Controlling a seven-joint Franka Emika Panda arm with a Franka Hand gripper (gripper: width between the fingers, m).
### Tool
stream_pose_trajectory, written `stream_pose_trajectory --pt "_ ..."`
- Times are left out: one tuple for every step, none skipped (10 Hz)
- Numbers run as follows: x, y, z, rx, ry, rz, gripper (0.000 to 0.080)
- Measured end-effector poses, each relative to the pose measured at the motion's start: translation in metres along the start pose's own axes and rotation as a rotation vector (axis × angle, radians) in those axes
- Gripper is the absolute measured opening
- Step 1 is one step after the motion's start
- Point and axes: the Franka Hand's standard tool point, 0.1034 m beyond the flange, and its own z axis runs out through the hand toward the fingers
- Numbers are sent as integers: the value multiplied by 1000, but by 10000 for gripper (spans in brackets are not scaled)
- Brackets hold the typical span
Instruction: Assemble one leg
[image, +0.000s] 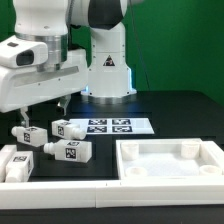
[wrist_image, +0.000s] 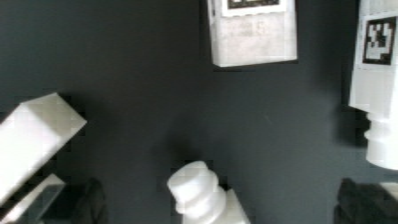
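Four legs lie on the black table in the exterior view: one (image: 28, 135) under my gripper (image: 42, 112), one (image: 66, 130) beside it, one (image: 68, 150) nearer the front and one at the front left. My gripper hangs just above the first leg. In the wrist view my gripper (wrist_image: 214, 205) is open, with its dark fingers (wrist_image: 64, 202) wide apart. The threaded tip of that leg (wrist_image: 205, 190) stands between them and touches neither. Two more legs show in the wrist view, one (wrist_image: 251, 38) and another (wrist_image: 374, 70), both with black-and-white tags.
The large white tray-shaped part (image: 170, 160) lies at the front on the exterior view's right. A white border piece (image: 14, 166) sits at the front left and also shows in the wrist view (wrist_image: 36, 130). The marker board (image: 112, 126) lies before the robot base.
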Motion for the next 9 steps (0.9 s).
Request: stream_pose_trajectory --pt "3 -5 1 12 -35 29 649" --pt "8 -10 4 10 -90 27 649" --pt "5 -12 13 -38 -147 53 649" --pt "-2 -15 21 -41 -196 73 649" --pt "-7 -14 25 -26 -242 59 649" --pt "-10 -9 25 -5 -278 50 649" --pt "-6 -12 26 1 -327 68 649" --pt "-2 -16 29 17 -367 60 649" --pt "-2 -18 32 39 -417 49 649"
